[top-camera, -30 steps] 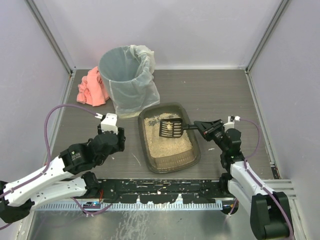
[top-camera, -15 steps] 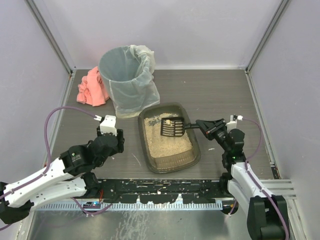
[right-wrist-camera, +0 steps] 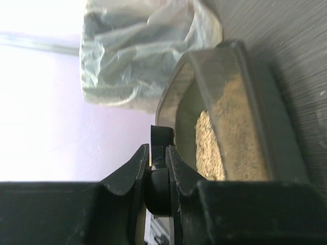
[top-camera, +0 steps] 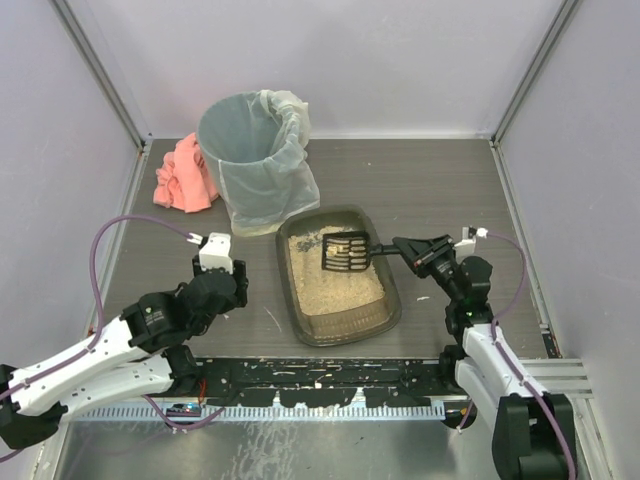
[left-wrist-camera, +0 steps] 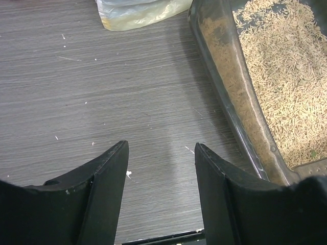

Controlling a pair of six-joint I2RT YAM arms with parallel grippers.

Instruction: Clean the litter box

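Observation:
The litter box [top-camera: 345, 335] is a dark shallow tray of beige granules in the middle of the table. A black slotted scoop [top-camera: 347, 252] hangs over its far end. My right gripper [top-camera: 403, 248] is shut on the scoop's handle [right-wrist-camera: 159, 190], just beyond the tray's right rim [right-wrist-camera: 245, 76]. My left gripper [top-camera: 230, 292] stands open over bare table to the left of the tray, nothing between its fingers [left-wrist-camera: 214, 173]. The tray's clear-edged wall [left-wrist-camera: 230, 92] runs along the right of the left wrist view.
A round grey bin [top-camera: 255, 160] with a clear liner stands just behind the litter box, its liner [left-wrist-camera: 138, 10] touching the table and showing crumpled [right-wrist-camera: 133, 56] in the right wrist view. A pink cloth [top-camera: 183, 175] lies left of the bin. White crumbs dot the wood-grain table.
The scoop and right gripper have risen slightly. A pale lump that lay on the scoop still shows. The left arm has shifted a little toward the near edge.

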